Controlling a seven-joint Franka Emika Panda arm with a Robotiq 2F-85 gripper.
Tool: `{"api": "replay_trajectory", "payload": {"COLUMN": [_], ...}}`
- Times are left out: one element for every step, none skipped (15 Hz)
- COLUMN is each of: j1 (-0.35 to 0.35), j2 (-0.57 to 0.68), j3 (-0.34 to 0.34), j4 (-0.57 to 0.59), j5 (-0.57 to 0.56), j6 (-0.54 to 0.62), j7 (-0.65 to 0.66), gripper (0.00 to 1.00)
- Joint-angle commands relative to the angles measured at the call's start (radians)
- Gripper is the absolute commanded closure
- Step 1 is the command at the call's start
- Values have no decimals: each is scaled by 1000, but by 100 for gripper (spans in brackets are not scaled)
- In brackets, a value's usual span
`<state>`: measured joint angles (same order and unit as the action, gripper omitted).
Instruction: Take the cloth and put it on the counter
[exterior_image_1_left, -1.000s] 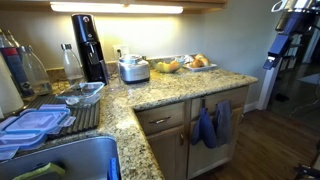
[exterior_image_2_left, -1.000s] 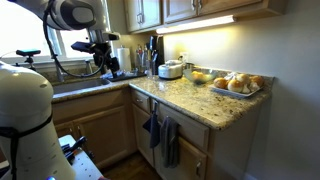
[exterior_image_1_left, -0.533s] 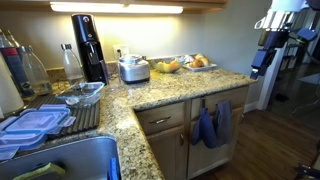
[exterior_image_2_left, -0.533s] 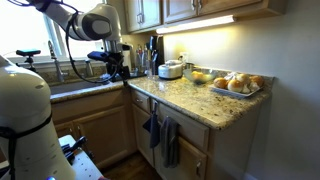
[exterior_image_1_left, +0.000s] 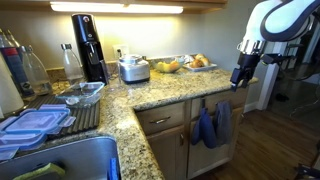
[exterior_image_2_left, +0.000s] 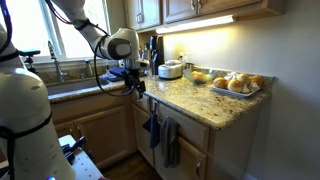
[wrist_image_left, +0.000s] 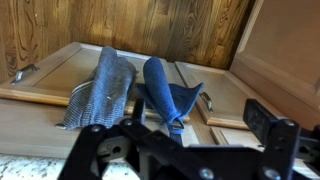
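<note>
The cloth (exterior_image_1_left: 205, 128), a plain blue towel, hangs from a cabinet door handle below the counter (exterior_image_1_left: 170, 92). It also shows in the other exterior view (exterior_image_2_left: 153, 128) and the wrist view (wrist_image_left: 165, 92). A second, greyer textured towel (wrist_image_left: 105, 85) hangs beside it (exterior_image_1_left: 223, 120). My gripper (exterior_image_1_left: 240, 76) is open and empty. It hovers in the air beside the counter corner, above and apart from the towels, and shows in both exterior views (exterior_image_2_left: 136, 86). In the wrist view its fingers (wrist_image_left: 178, 138) frame the blue cloth below. The counter also shows in an exterior view (exterior_image_2_left: 190, 102).
On the counter stand a rice cooker (exterior_image_1_left: 133, 68), a fruit bowl (exterior_image_1_left: 168, 66), a tray of bread (exterior_image_2_left: 238, 84) and a black soda maker (exterior_image_1_left: 88, 46). A sink (exterior_image_1_left: 60, 160) and stacked containers (exterior_image_1_left: 35, 122) are on the other side. Wooden floor (exterior_image_1_left: 275, 140) lies below.
The arm has swung down and in towards the counter corner, so the gripper is now lower and closer to the hanging towels.
</note>
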<state>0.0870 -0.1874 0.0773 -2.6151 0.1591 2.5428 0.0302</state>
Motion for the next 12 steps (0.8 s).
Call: {"api": "replay_trajectory", "payload": {"j1": [-8,0,0,0,0,1,1,2,7,6,9,8], "j2": [88,61,80,86,86,85,85,96,122,146,182,216], "j3": [-11,-7,-6,-6,-5,-5,-5,0,0,2,1,3], "j4": [48,28,37,40,40,40,40,31,32,33,39,44], "j5": [-10,0,0,0,0,0,0,-9,8,-4,14,21], "j6": [24,14,14,14,14,14,14,50,69,94,122,155], "j7": [7,1,1,0,0,0,1,4,-13,-13,-26,-32], "gripper": [0,0,0,0,0,0,0,0,0,0,0,0]}}
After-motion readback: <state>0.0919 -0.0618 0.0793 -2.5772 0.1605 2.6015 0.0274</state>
